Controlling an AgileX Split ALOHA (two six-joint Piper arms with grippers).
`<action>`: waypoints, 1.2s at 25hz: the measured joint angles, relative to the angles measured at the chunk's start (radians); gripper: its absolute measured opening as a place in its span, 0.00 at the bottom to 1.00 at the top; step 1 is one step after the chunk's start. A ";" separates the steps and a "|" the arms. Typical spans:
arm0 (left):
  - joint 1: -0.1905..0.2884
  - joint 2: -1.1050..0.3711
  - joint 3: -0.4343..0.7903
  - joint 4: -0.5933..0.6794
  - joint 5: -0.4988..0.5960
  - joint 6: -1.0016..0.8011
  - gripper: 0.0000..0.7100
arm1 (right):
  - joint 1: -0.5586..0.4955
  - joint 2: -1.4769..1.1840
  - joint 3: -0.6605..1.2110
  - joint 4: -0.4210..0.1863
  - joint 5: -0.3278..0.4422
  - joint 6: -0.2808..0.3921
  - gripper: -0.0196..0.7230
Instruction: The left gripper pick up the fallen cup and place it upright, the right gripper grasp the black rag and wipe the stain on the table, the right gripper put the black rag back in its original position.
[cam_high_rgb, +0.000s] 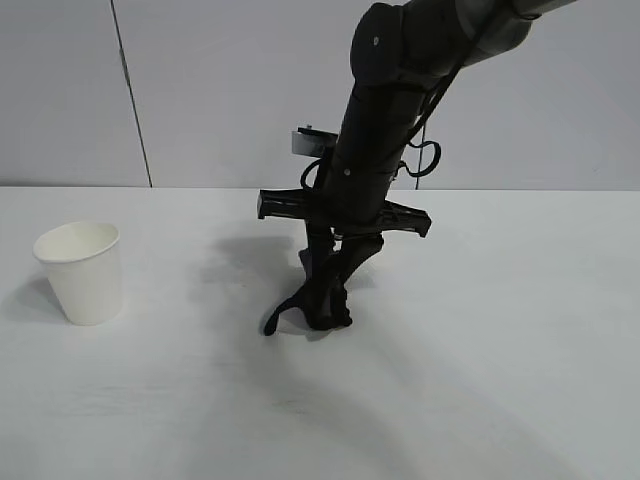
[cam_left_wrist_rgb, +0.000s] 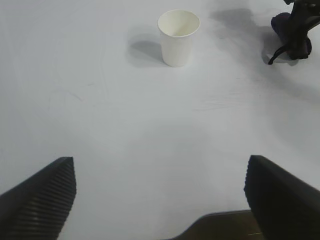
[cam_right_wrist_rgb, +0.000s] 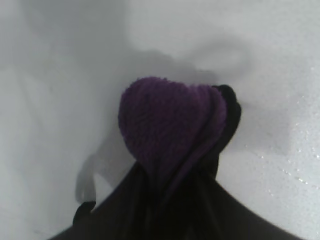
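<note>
A: Entry, counter (cam_high_rgb: 520, 380) status. The cup (cam_high_rgb: 82, 271) is standing upright at the left side, mouth up, nothing touching it. From the left wrist view the same cup (cam_left_wrist_rgb: 178, 37) is sitting far out ahead of the left hand (cam_left_wrist_rgb: 160, 195), well apart from it.

B: Left hand state?

A: It is resting spread wide with nothing between its fingers (cam_left_wrist_rgb: 40, 200); bare counter (cam_left_wrist_rgb: 150, 130) is showing in the gap.

B: And the right arm?

A: The right hand (cam_high_rgb: 330, 290) is pointing steeply down near the middle of the counter, right of the cup and well apart from it. The black rag (cam_high_rgb: 318, 305) is sitting bunched at its fingertips, touching the counter, with a thin tail curling out to the left.

B: Is it gripping the rag?

A: Cannot tell. In the right wrist view the black rag (cam_right_wrist_rgb: 172, 130) is filling the space just beyond the fingers, purple patch facing up, dark folds running back toward the hand; the fingers themselves are hidden, so clenched or released is not readable.

B: Stain?

A: No stain is showing on the counter surface anywhere in these views.
</note>
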 joint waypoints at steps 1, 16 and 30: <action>0.000 0.000 0.000 0.000 0.000 0.000 0.93 | 0.000 0.000 0.000 0.000 0.001 0.000 0.66; 0.000 0.000 0.000 0.000 0.000 0.000 0.93 | 0.000 -0.322 0.000 -0.100 0.152 0.000 0.86; 0.000 0.000 0.000 0.000 -0.011 0.000 0.93 | 0.000 -1.152 0.000 -0.168 0.365 -0.050 0.86</action>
